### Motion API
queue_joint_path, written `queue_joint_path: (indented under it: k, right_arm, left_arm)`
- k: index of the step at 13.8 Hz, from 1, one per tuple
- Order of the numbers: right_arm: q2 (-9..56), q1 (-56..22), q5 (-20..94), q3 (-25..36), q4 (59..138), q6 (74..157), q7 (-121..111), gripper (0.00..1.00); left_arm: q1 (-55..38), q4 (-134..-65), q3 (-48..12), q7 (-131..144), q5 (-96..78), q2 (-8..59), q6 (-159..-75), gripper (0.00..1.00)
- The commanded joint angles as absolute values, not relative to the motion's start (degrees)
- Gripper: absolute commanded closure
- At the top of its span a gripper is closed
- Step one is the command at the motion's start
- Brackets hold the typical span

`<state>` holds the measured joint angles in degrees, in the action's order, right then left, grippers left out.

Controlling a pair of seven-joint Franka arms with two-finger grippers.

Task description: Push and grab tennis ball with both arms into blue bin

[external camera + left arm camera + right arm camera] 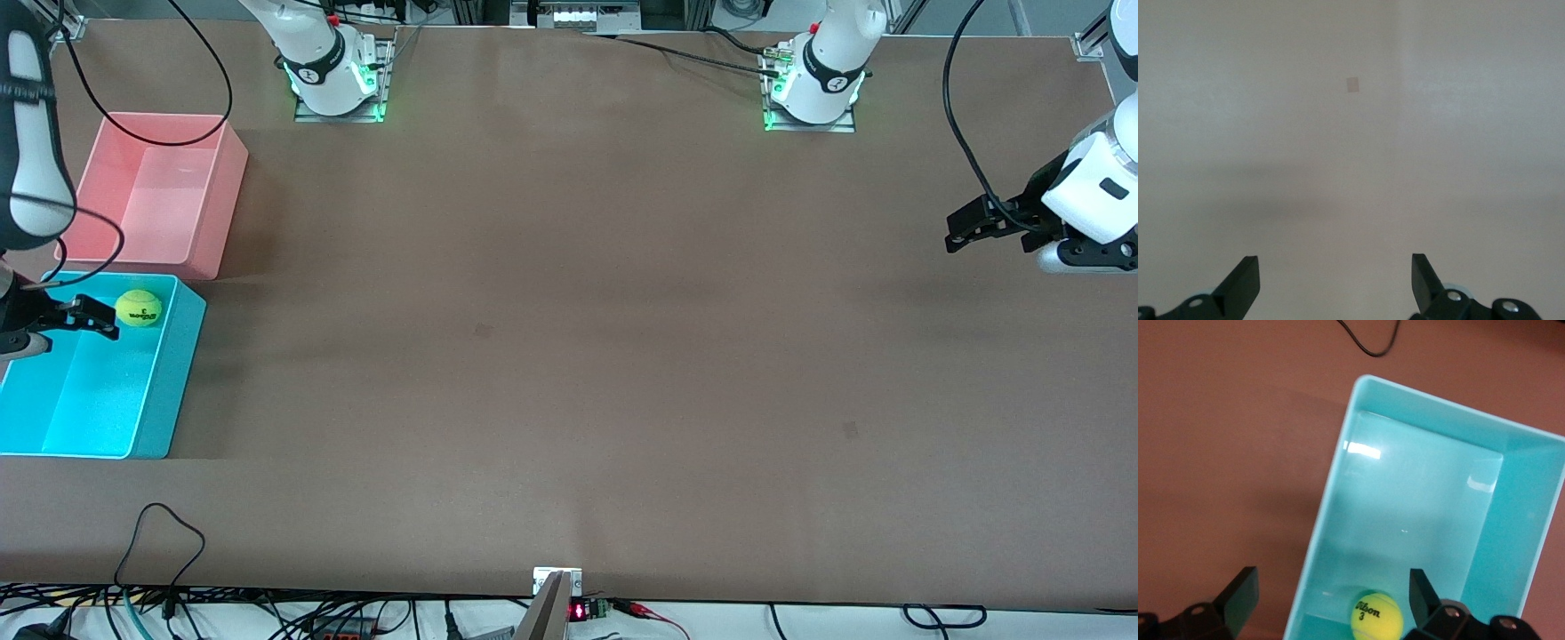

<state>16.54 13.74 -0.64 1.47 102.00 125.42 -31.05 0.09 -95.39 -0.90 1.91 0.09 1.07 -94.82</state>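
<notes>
Brown table [569, 356] is seen bare across the middle of the frame. Blue bin [169, 391] is placed at lower left of the front view, at the right arm's end, with a pink bin [227, 191] just above it in frame. Left gripper [969, 227] is held at the right edge over bare table, fingers spread wide, nothing held; this arm is judged waiting. Right gripper [89, 316] is held over the blue bin, fingers parted and empty. Tennis ball [139, 308] is seen inside the bin, near its upper corner. The deposit is judged done; only withdrawal appears left.
</notes>
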Motion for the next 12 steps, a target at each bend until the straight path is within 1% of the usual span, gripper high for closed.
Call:
queue_joint_path:
  k: [1, 3, 4, 7, 10, 12]
  right_arm:
    - [12.49, 10.12, -0.27, 1.49, 98.89, 113.52, -28.58, 0.0]
    - [11.25, 6.7, -0.44, 1.76, 95.03, 104.46, -18.42, 0.0]
    - [10.99, 5.29, -0.35, 1.76, 93.79, 101.37, -16.02, 0.0]
    - [7.92, 0.19, -1.05, 2.02, 93.87, 99.85, -10.4, 0.0]
    - [5.9, -4.73, -1.31, 2.02, 93.96, 95.2, -4.92, 0.0]
    - [5.89, -4.31, -1.49, 2.02, 93.96, 95.62, -5.27, 0.0]
  left_arm:
    - [0.53, -95.1, -1.14, 1.23, -0.26, 0.88, -93.96, 0.0]
    - [0.53, -95.1, -1.14, 1.23, -0.26, 0.88, -93.96, 0.0]
    - [0.53, -95.1, -1.14, 1.23, -0.26, 0.88, -93.96, 0.0]
    - [0.53, -95.1, -1.14, 1.23, -0.26, 0.88, -93.96, 0.0]
    - [0.53, -95.1, -1.14, 1.23, -0.26, 0.88, -93.96, 0.0]
    - [0.53, -95.01, -1.05, 1.14, -0.26, 0.88, -94.22, 0.0]
